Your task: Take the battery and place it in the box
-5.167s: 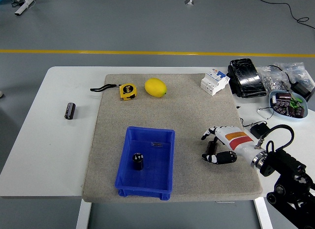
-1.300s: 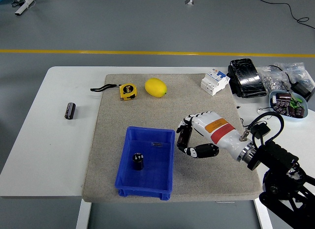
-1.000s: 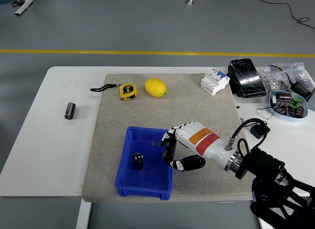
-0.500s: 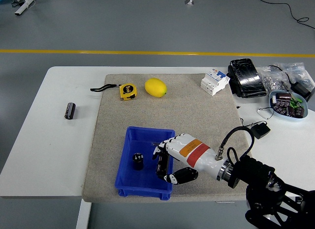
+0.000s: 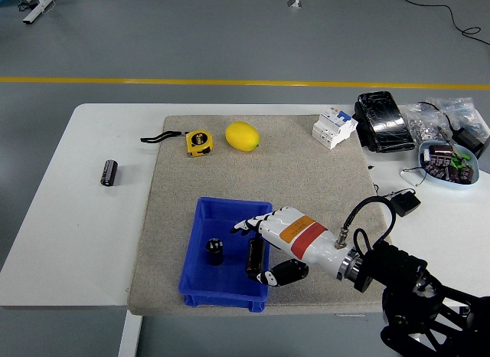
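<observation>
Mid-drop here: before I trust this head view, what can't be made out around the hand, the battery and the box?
- Head view: whether the battery has left the right hand; fingers look spread, thumb close below it.
- Whether it touches the box floor: camera angle doesn't show.
- Box's right wall: hidden by the hand.
- Small item at the box's far end: too small to identify.
- Left hand: out of frame.
</observation>
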